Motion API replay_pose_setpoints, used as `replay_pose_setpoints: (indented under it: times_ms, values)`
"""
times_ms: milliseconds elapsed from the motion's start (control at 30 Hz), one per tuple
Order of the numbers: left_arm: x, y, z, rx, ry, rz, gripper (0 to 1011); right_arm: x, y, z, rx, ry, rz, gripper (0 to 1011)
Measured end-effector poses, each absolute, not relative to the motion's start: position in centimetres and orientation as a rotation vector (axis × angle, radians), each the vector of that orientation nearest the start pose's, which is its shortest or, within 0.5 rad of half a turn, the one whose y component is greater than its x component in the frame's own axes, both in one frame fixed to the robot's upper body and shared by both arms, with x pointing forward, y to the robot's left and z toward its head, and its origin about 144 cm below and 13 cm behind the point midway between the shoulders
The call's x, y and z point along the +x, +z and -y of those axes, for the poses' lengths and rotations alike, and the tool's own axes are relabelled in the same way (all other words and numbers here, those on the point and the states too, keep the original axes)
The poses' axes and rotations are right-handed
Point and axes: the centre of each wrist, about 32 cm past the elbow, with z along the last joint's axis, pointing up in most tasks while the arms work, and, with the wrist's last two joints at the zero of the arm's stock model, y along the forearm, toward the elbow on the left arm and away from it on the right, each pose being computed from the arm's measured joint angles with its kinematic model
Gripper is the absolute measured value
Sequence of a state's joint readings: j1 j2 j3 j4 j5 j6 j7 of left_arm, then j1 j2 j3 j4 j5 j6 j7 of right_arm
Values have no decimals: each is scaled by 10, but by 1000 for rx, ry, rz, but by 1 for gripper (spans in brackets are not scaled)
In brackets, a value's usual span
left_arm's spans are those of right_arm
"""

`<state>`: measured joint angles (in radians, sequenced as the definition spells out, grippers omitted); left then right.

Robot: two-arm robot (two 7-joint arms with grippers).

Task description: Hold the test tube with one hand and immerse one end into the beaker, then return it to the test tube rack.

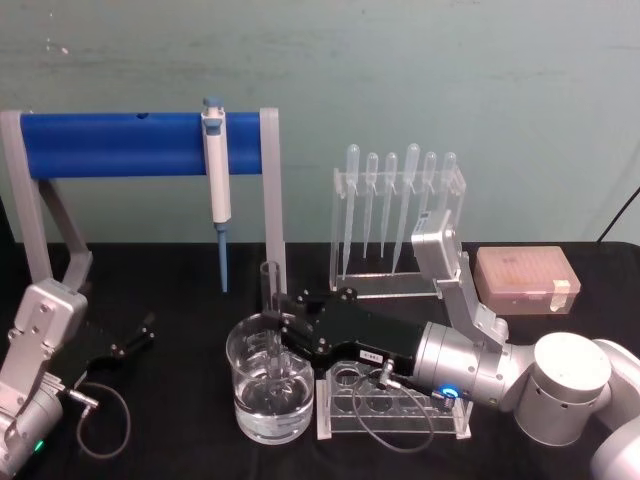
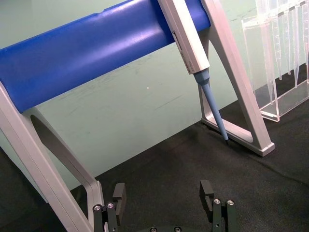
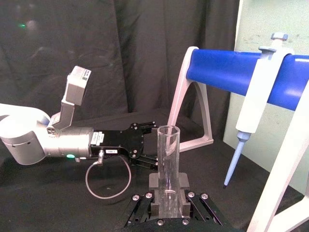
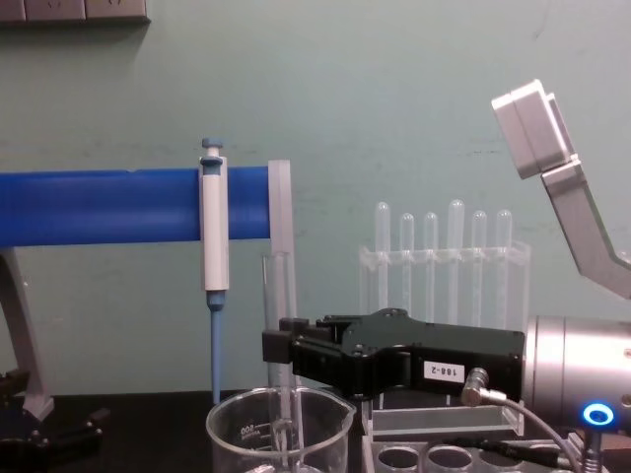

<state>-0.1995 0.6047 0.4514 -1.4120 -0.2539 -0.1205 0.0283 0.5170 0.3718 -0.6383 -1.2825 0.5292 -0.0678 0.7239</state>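
My right gripper (image 1: 284, 325) is shut on the test tube (image 1: 271, 285), a clear glass tube held upright over the beaker (image 1: 268, 395). The tube's lower end reaches down inside the beaker, which holds some water; I cannot tell how deep the tip sits. From the side, the test tube (image 4: 280, 305) rises from the beaker (image 4: 246, 426) with the right gripper (image 4: 281, 350) clamped around its middle. Up close, the test tube (image 3: 167, 164) stands between the right gripper's (image 3: 168, 202) fingers. My left gripper (image 1: 137, 335) rests open at the table's left, its fingers (image 2: 206, 191) apart with nothing between them.
A grey stand with a blue bar (image 1: 120, 143) holds a white-and-blue pipettor (image 1: 216, 180) behind the beaker. A clear rack of plastic pipettes (image 1: 398, 215) stands at the back, a pink box (image 1: 525, 280) to its right. A clear tube rack (image 1: 392, 405) lies just right of the beaker.
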Motion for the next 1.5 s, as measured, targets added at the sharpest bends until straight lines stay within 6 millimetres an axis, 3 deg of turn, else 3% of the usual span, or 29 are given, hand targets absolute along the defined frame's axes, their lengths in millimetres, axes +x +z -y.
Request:
replay_pose_setpoints:
  times_ms: [867,1500]
  values:
    - [489,1140,-310,305,1248,285,1000,559,1178,192,-44,-411,80,239]
    - [489,1140,-310,304,1248,285,1000,559,1180,192,-45,-411,82,238]
